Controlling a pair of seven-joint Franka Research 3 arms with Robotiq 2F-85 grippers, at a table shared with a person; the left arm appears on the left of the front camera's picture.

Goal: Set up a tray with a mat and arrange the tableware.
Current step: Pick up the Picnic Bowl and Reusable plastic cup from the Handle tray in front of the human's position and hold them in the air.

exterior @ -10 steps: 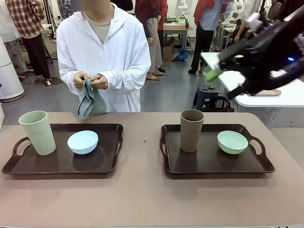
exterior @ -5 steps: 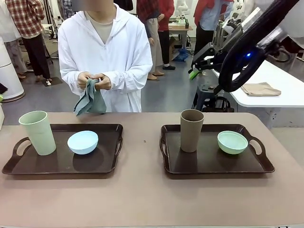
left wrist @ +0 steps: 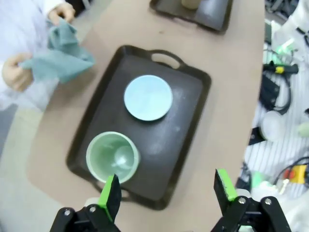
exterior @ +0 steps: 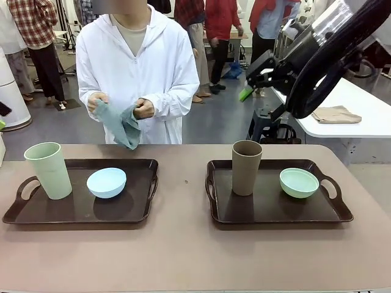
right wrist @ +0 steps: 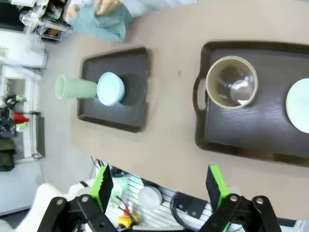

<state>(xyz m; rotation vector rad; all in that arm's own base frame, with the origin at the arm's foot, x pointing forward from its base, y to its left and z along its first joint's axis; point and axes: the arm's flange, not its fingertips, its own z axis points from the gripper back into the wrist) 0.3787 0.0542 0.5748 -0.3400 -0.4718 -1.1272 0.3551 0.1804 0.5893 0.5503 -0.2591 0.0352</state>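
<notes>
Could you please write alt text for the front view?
Two dark trays sit on a table: the left tray holds a pale green cup and light blue bowl, the right tray a brown cup and mint green bowl. Behind, a person in white holds a teal cloth.

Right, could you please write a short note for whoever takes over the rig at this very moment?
The left end effector is open and empty, high up to the left of the left tray.
The right end effector is open and empty, raised high over the table.
The left tray holds the pale green cup and light blue bowl; the right tray holds the brown cup and mint green bowl.
The person holds a grey-green cloth in both hands, off the table.
Done: tableware stands on both trays.
Left: no mat lies on either tray.
</notes>
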